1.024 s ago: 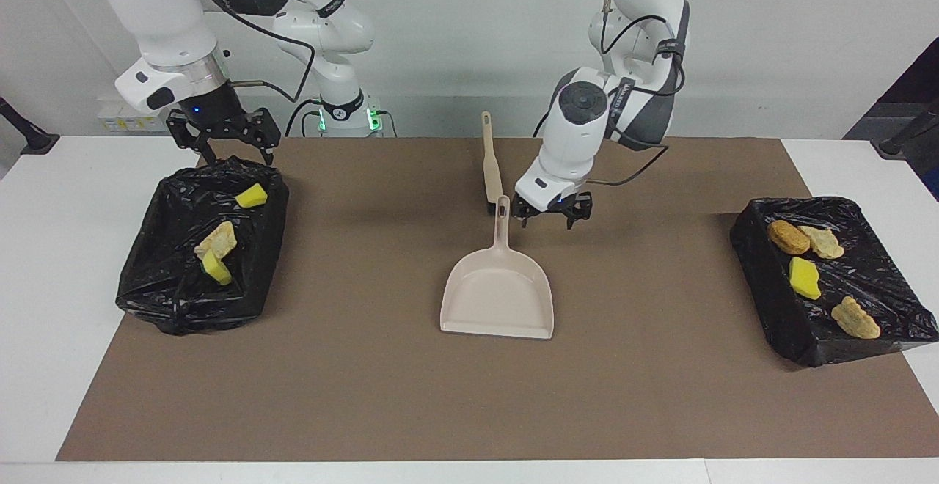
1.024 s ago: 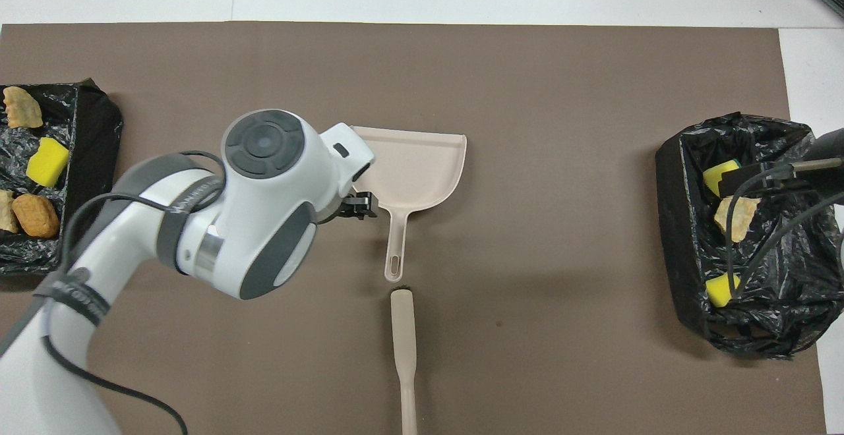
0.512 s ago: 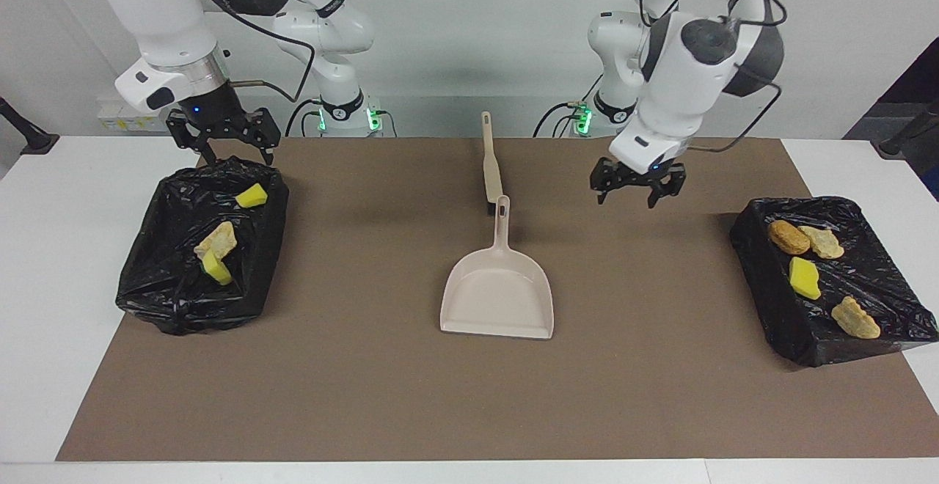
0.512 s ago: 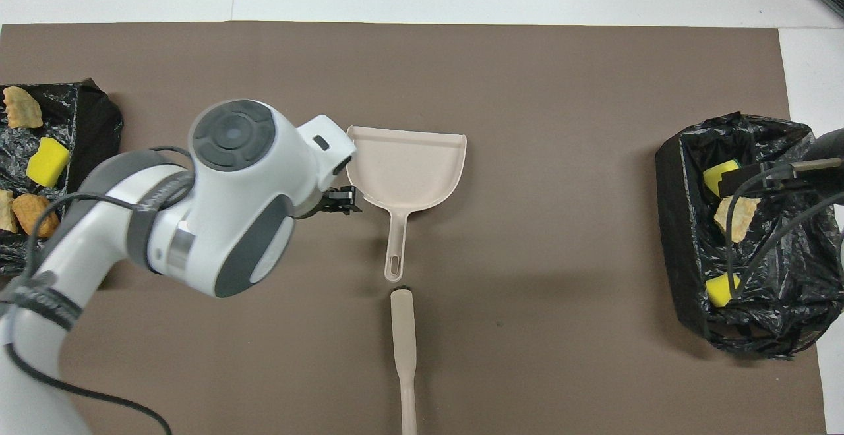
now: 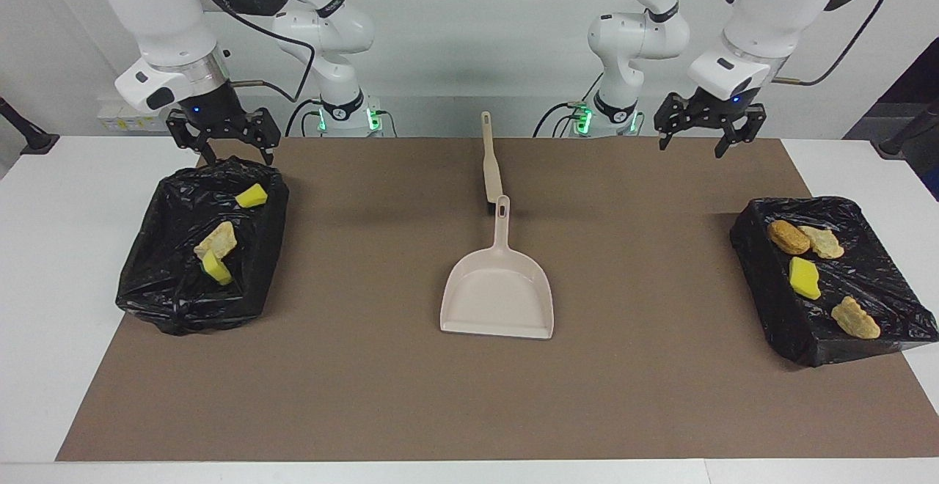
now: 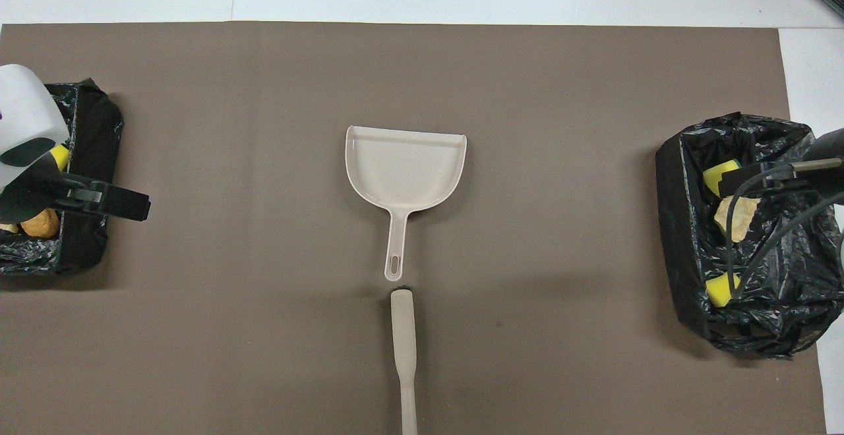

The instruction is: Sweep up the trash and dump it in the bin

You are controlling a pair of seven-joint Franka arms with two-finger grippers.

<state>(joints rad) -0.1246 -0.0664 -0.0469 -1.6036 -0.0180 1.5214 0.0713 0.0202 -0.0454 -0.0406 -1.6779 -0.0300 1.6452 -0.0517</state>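
Both hands empty, fingers spread: left hand (image 5: 703,130) upper right, right hand (image 5: 222,139) upper left. Trash (image 5: 217,247) sits in lined bins; dustpan (image 5: 497,295), brush (image 5: 489,162) lie centre tabletop. Task looks unfinished.

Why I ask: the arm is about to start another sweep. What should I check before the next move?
1. Dustpan empty, flat on the mat: ok.
2. Brush lying free, nearer to the robots than the dustpan: ok.
3. Left gripper raised, fingers open, holding nothing: ok.
4. Right gripper waiting over the bin, fingers open, empty: ok.
5. All trash in the bin: not ok; four scraps lie on the black-lined tray at the left arm's end.
6. Mat between tray and dustpan free of scraps: ok.
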